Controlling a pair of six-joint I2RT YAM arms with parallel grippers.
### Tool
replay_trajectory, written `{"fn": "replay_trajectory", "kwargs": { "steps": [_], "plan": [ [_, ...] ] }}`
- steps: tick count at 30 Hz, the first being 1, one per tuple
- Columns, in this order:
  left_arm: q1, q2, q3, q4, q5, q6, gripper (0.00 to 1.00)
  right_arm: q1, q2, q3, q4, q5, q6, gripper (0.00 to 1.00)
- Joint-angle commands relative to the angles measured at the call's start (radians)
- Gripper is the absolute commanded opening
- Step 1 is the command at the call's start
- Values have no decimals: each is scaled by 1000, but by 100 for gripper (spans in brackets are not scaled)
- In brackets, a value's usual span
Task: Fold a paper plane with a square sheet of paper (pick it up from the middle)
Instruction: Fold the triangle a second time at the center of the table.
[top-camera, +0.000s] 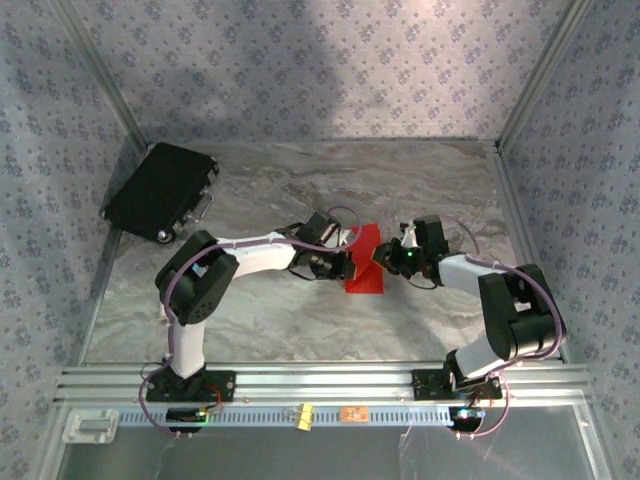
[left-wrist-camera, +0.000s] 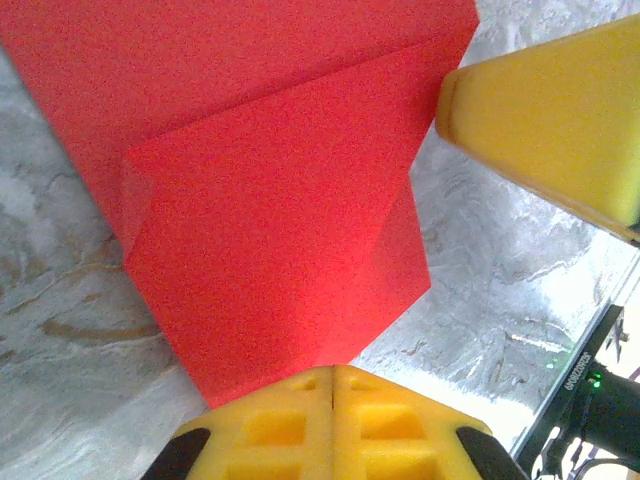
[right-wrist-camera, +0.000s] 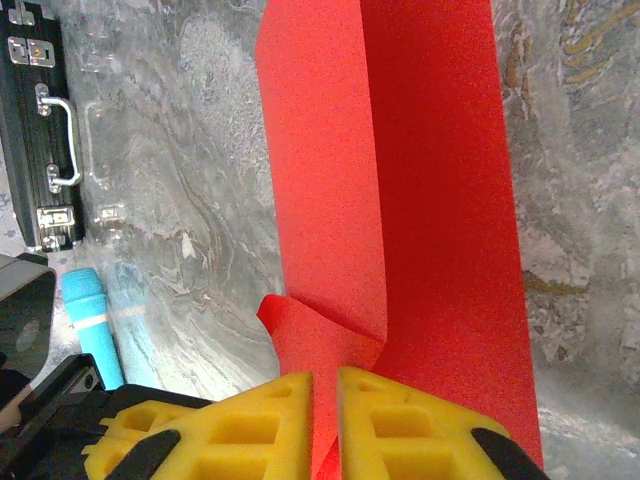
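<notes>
The square sheet of paper (top-camera: 365, 262) is bright red and partly folded, lying mid-table between both grippers. In the left wrist view the paper (left-wrist-camera: 270, 200) shows a folded flap over a lower layer. My left gripper (left-wrist-camera: 333, 368) is shut, its yellow tips together at the paper's near edge, with no red in the seam. One of the right gripper's fingers (left-wrist-camera: 550, 110) stands at the paper's far corner. My right gripper (right-wrist-camera: 325, 372) is slightly open around a raised fold of the paper (right-wrist-camera: 400, 180), red running up between its jaws. From above, left gripper (top-camera: 346, 262) and right gripper (top-camera: 386, 256) flank the sheet.
A black rectangular case (top-camera: 160, 190) lies at the back left by the wall, also seen in the right wrist view as the case (right-wrist-camera: 40, 130). A light-blue tool tip (right-wrist-camera: 90, 320) sits near the left arm. A small orange tag (top-camera: 352, 413) rests on the front rail.
</notes>
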Motion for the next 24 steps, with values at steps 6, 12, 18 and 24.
{"fn": "replay_trajectory", "kwargs": {
  "steps": [6, 12, 18, 24],
  "plan": [
    [1, 73, 8, 22, 47, -5, 4, 18, -47, 3, -17, -4, 12, 14],
    [-8, 114, 24, 27, 58, -1, 4, 47, -16, 13, 2, -19, 14, 14],
    [-9, 114, 20, 16, 44, 5, 5, 62, 48, 22, 28, -18, 18, 13],
    [-10, 108, 22, 11, 40, 8, 6, 43, 133, 12, 64, -11, 13, 8]
  ]
}}
